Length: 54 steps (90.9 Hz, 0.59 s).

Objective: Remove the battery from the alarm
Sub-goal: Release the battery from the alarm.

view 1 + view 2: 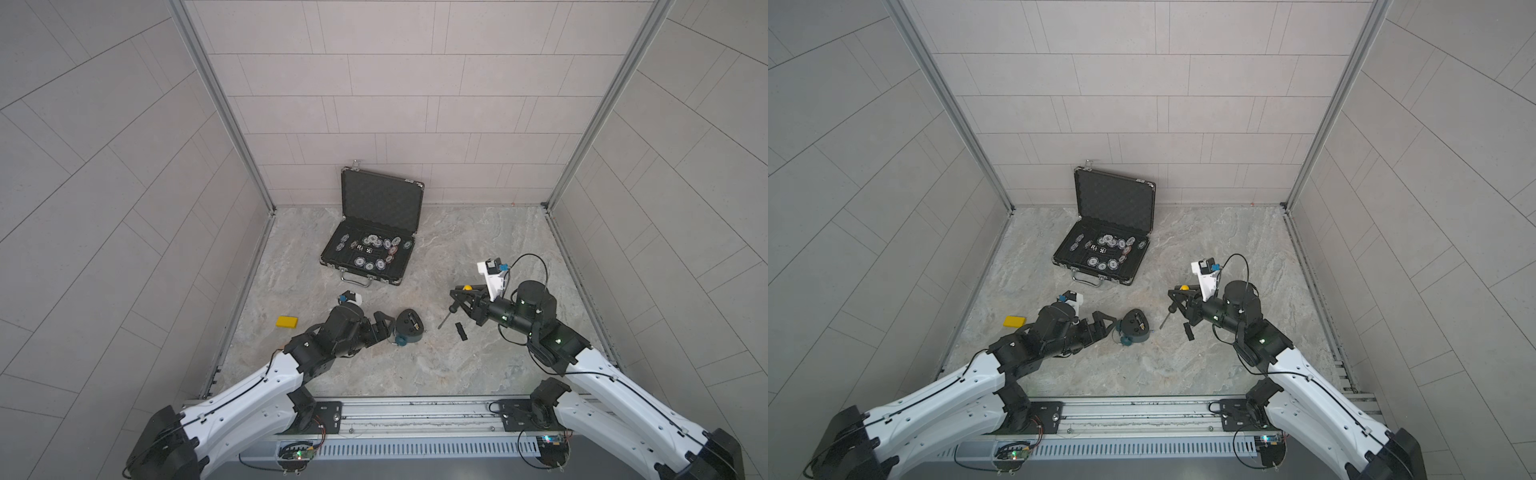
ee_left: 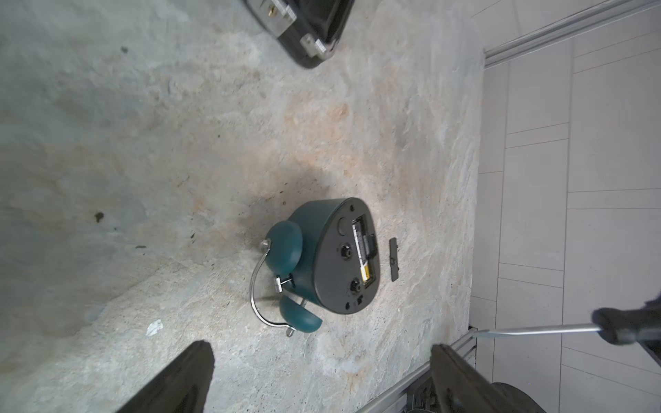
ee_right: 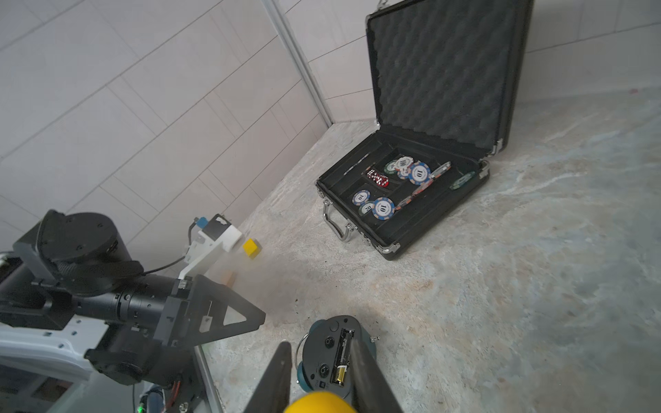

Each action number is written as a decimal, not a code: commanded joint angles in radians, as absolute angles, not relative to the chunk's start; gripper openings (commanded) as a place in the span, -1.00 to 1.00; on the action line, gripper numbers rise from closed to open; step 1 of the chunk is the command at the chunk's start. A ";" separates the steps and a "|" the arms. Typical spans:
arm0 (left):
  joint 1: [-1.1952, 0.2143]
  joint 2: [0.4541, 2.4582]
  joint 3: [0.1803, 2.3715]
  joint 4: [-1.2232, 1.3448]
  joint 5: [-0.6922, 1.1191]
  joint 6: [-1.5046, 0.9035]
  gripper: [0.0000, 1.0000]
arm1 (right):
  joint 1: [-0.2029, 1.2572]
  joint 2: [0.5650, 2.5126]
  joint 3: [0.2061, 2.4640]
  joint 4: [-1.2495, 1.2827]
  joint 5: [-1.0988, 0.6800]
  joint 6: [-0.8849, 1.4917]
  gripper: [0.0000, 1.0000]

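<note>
Centrally, toward the near side of the table (image 1: 457, 365), the alarm (image 1: 409, 328) is laid face down, with its dark back turned up and its bells pointed to the near left. The battery (image 2: 363, 250) is seated in the open compartment in that back, and its gold end is shown in the left wrist view. The compartment's cover (image 1: 460, 331) is laid flat on the table to the right of the alarm, apart from it.

The left gripper (image 1: 388, 328) is held just left of the alarm and aimed at it. Its fingers (image 2: 193, 361) are spread wide and nothing is held between them. The alarm is seen beyond the fingertips in the left wrist view, and whether it is touched cannot be told.

The right gripper (image 1: 459, 303) is placed well to the right of the alarm and is clenched on the screwdriver (image 1: 444, 320). The tool is gripped by its black handle, with the yellow cap kept toward the wrist and the metal shaft angled down to the near left. The tip is seen just left of the cover. Whether the table is touched by it cannot be told.

Farther back, an open case (image 1: 380, 199) is stood against the far wall, with chips and dice in its tray. A yellow block (image 1: 286, 322) is seen at the left edge of the table.
</note>
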<state>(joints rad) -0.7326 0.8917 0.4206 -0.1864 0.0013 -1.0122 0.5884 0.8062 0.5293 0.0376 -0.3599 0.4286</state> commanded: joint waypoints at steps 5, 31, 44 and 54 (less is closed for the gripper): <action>-0.700 1.020 0.425 -0.067 0.148 -1.048 0.73 | 0.649 0.915 0.570 0.203 -0.277 0.250 -1.00; -0.640 1.234 0.492 -0.015 0.256 -1.017 0.64 | 0.756 1.098 0.608 0.322 -0.072 0.254 -1.00; -0.633 1.276 0.504 0.006 0.265 -1.013 0.63 | 0.796 1.156 0.618 0.334 -0.068 0.255 -1.00; -0.633 1.298 0.508 0.005 0.267 -1.007 0.63 | 0.816 1.174 0.618 0.329 -0.044 0.254 -1.00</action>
<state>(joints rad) -0.6388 1.2778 0.4801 -0.0132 0.2420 -1.0279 0.7986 1.1675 0.5968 0.2890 -0.0875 0.2672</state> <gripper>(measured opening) 0.818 0.297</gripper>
